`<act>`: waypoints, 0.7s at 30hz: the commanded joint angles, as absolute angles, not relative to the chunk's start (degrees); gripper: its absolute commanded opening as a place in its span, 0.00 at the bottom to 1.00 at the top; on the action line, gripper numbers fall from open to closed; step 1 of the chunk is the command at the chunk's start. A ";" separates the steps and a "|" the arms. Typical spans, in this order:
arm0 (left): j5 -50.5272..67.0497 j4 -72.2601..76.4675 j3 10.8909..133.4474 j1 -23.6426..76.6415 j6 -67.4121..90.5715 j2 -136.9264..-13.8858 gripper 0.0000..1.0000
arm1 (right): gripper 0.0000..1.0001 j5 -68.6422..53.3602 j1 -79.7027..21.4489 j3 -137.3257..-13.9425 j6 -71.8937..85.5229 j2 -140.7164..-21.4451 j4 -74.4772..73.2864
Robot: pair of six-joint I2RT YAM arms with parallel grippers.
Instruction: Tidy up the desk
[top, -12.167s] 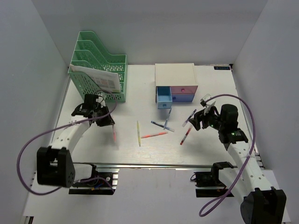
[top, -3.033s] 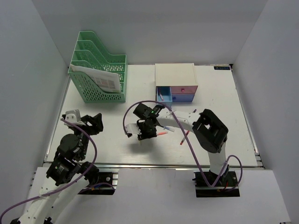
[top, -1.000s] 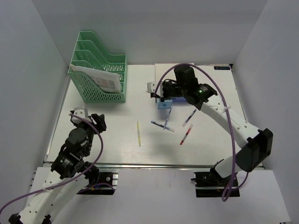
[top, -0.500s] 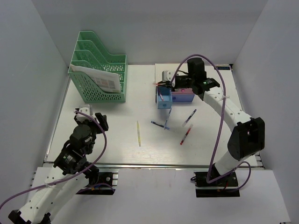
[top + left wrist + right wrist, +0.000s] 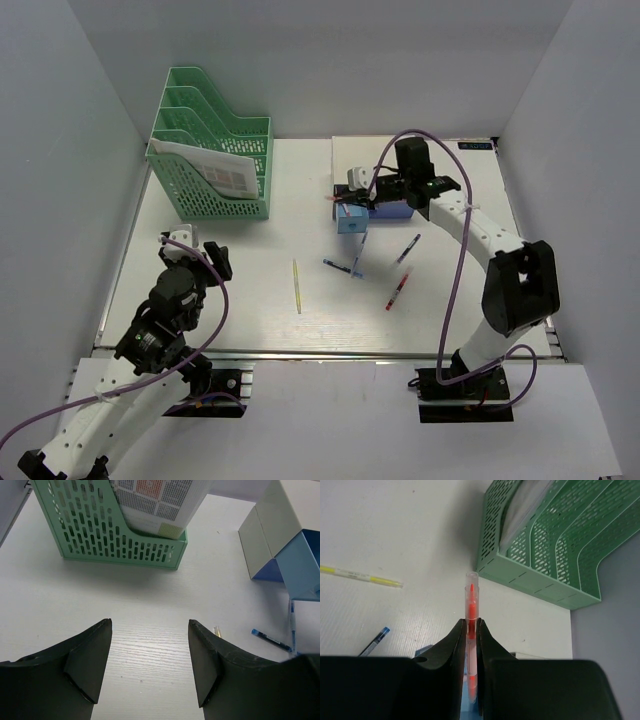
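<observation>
The desk (image 5: 250, 300) is a white tabletop between grey walls. My right gripper (image 5: 348, 196) hovers over the open blue drawer (image 5: 351, 222) of the white drawer box (image 5: 372, 150). It is shut on an orange pen (image 5: 471, 602), which sticks out past the fingertips. On the desk lie a yellow pen (image 5: 297, 286), a red pen (image 5: 398, 290) and three blue pens (image 5: 348, 268). My left gripper (image 5: 192, 256) hangs open over bare desk at the near left, with nothing between its fingers (image 5: 95, 650).
A green file rack (image 5: 212, 160) holding printed paper stands at the back left; the left wrist view shows it (image 5: 110, 535) straight ahead. The drawer box (image 5: 270, 530) is ahead on the right there. A metal rail (image 5: 320, 352) runs along the front edge.
The right arm has picked up the orange pen from the desk and brought it over the open blue drawer. The left arm has risen and opened its gripper.
</observation>
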State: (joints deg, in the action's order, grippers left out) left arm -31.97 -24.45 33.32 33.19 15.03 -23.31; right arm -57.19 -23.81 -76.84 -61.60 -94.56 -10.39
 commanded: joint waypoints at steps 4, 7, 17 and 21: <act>-31.11 -24.70 33.49 33.40 14.50 -23.47 0.72 | 0.00 -57.39 -21.36 -76.29 -69.34 -97.56 -8.88; -31.03 -24.61 33.49 33.40 14.41 -23.38 0.72 | 0.00 -57.39 -20.30 -76.29 -71.98 -98.61 -9.14; -30.50 -24.52 33.49 33.40 14.33 -23.91 0.72 | 0.40 -56.08 -18.90 -75.94 -74.70 -99.50 -10.19; -27.35 -23.29 32.70 33.40 13.98 -25.30 0.73 | 0.59 -56.60 -18.72 -75.06 -75.85 -96.51 -12.56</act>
State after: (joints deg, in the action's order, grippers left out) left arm -30.50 -24.34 33.32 33.19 14.76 -23.83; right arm -55.79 -19.14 -75.90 -73.89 -99.83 -10.83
